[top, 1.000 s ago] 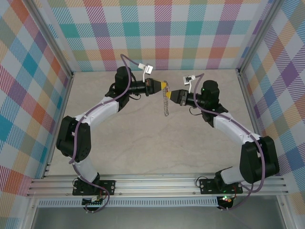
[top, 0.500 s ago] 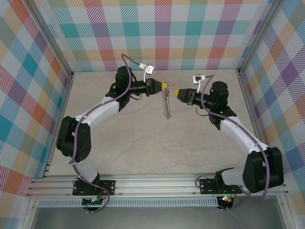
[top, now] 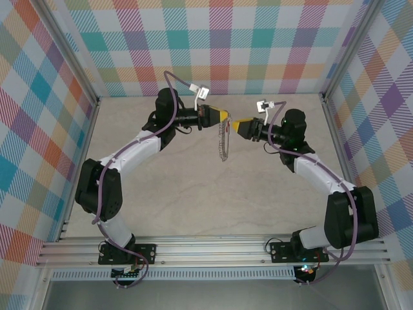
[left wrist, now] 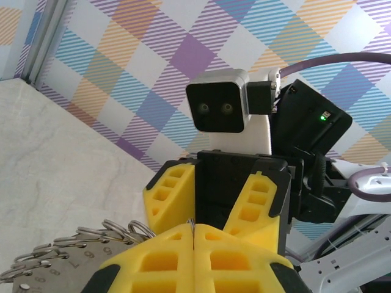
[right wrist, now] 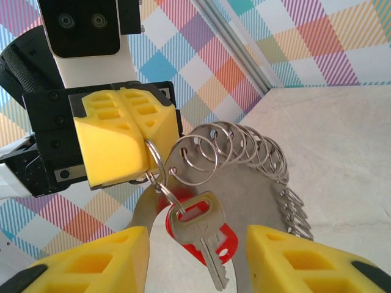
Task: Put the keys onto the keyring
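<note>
Left gripper (top: 224, 116): the yellow fingers are pressed together on one small wire loop (right wrist: 154, 160) at the rim of the keyring; the gripper is held in the air over the pale marbled table (top: 193, 194).

Keyring (right wrist: 247, 183): a large, thin silver metal hoop strung with many small loops. It is hung from the left fingertips and is seen edge-on from above (top: 224, 143). Whether its lower end touches the table cannot be told.

Key (right wrist: 197, 227): a small silver metal key with a metal head, a separate red tag behind it. It is seen hanging from the pinched loop, just below the left fingertips and in front of the hoop's face.

Right gripper (right wrist: 197, 237): the jaws are spread, one yellow finger on each side of the key. No pad is seen touching it.

Deciding relation: the key is placed straight ahead of the right jaws, inside their gap. Its long axis is pointed downwards, with the blade tip tilted a little towards the right finger.

Nearer arm: the right gripper is nearest to the key; the left gripper is occupied with the ring.

Step judged: the key still hangs from the ring, and its grasp by the right jaws is still to come.

Next move judged: a closing of the right jaws is called for, so that the key is grasped between the fingers.

Risk: the dangling key could be swung or snagged.
</note>
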